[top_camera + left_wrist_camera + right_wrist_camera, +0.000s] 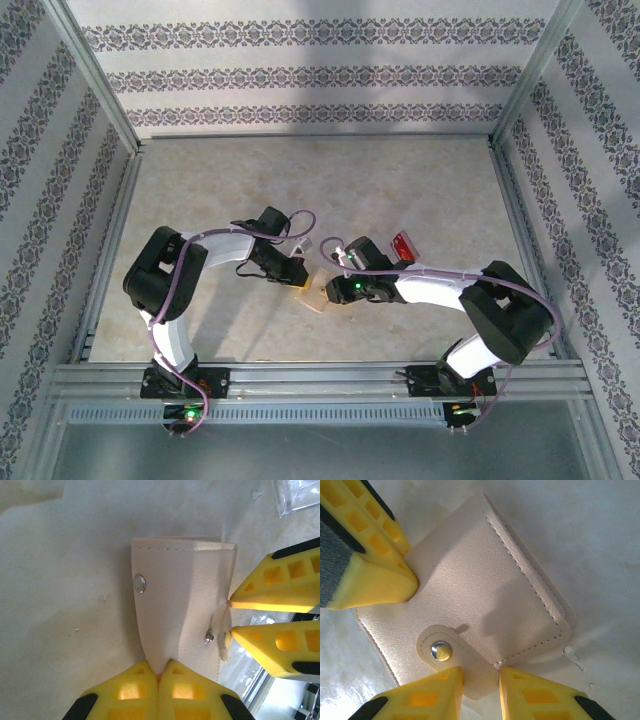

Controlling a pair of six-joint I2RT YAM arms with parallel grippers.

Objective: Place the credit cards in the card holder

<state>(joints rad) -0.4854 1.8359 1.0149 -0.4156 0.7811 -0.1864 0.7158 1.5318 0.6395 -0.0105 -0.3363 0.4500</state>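
Item, left claw (160,672): clenched on the near edge of the card holder (485,585) and pinning it to the worktop (400,180). In the right wrist view it enters at 10 o'clock. Item, card holder: tan-beige, folded shut, lying flat at mid-worktop between the two claws, with its snap tab (467,667) pointing toward the right claw. The stud (441,650) looks fastened, or nearly so. Item, clear plastic: on the worktop near the holder, at about 2 o'clock of it from above and apart from it. Item, right claw (481,677): released, fingers parted and set astride the free end of the tab. One finger is just beside the tab's edge and nothing is gripped yet. Item, red credit card (403,245): on the worktop at about 2 o'clock of the holder, beyond the right arm's wrist, untouched. Step in hand, as judged: opening the holder, with no card yet inside. The next move calls for the right claw to close on the tab and peel it off the stud while the left claw keeps its hold. A slip off the thin flap is the likely fault.
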